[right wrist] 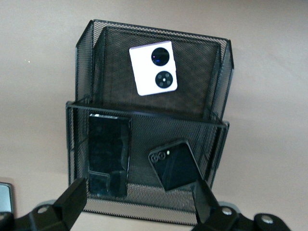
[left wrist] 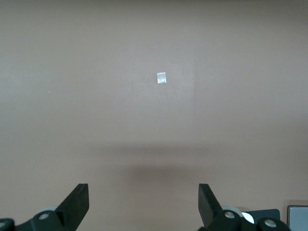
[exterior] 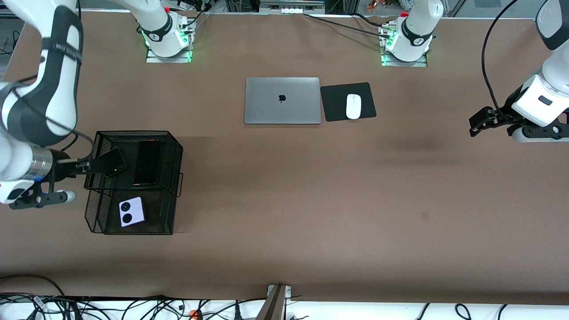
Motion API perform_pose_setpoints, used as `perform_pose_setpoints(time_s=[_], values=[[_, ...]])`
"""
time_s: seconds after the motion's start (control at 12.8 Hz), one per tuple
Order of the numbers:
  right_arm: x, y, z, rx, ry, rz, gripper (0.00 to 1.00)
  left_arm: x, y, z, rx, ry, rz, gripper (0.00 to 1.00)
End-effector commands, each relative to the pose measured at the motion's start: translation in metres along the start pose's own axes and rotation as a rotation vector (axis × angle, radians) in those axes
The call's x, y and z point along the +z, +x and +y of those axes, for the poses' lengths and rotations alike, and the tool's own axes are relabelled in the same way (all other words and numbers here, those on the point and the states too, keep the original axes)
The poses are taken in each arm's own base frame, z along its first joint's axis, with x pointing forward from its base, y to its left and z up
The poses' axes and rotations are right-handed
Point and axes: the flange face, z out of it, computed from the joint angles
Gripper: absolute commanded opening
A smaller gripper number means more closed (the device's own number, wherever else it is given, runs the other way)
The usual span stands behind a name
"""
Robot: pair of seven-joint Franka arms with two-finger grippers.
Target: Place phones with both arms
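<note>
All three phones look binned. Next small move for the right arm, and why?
Probably lift the right gripper up and away from the mesh organizer. Its jaws stand open with nothing between them, and the black flip phone leans in the same compartment as the slim black phone, with the lavender-white flip phone in the other one. The left gripper waits open over bare table.
</note>
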Motion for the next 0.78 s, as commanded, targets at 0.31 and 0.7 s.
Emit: perform_pose_setpoints(time_s=[0.31,0.7], values=[[-0.047,-0.114,-0.022,0.026,-0.050,0.045,1.00,-0.005,0.003,-0.001,0.017,0.013,-0.005,1.00],[-0.086,-0.144,0.002,0.069,-0.054,0.042,1.00,-0.005,0.003,0.000,0.019,0.013,-0.005,1.00]])
